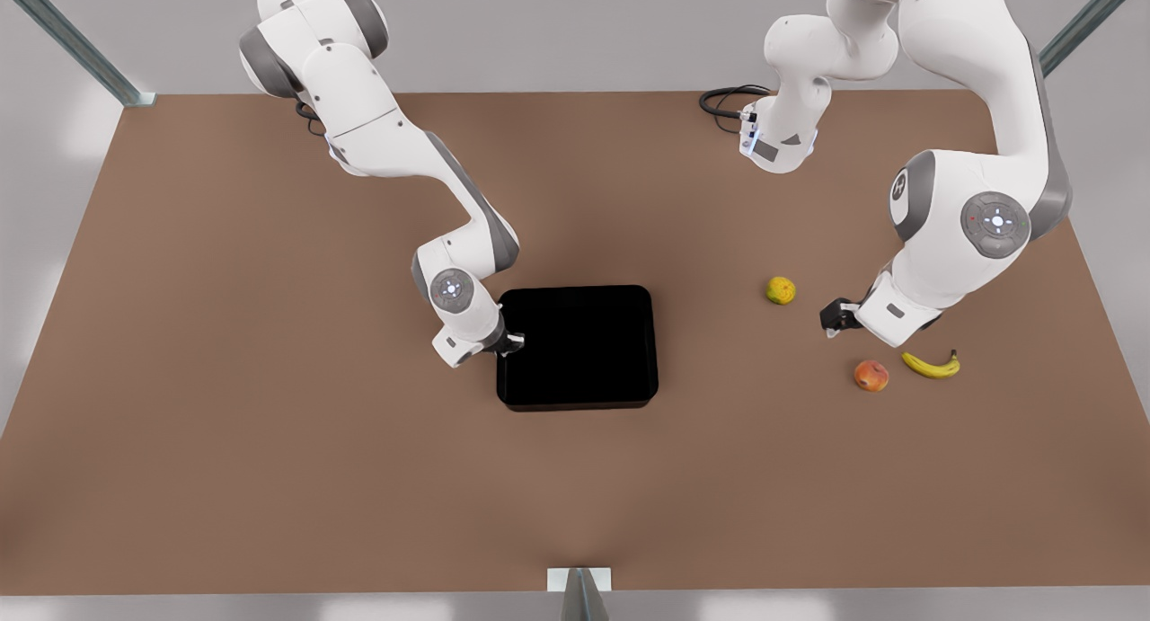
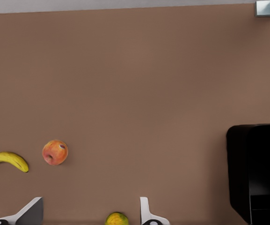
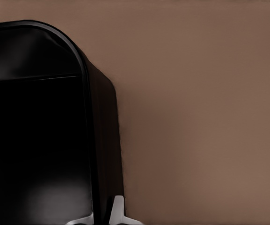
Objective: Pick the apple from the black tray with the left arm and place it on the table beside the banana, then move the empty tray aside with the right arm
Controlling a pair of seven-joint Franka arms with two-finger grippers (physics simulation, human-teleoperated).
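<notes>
My right gripper is clamped on the black tray's rim, at the front view's left edge. My left gripper hangs wide open, holding nothing, between a yellow-green fruit and the apple, which sits on the bench just beside the banana.

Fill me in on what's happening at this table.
The apple lies on the table beside the banana, out of the black tray, which is empty. The left hand hovers open near those fruits and a yellow-green fruit, holding nothing. The right hand sits at the tray's rim on the front view's left, fingers straddling the rim, apparently set to move the tray.
</notes>
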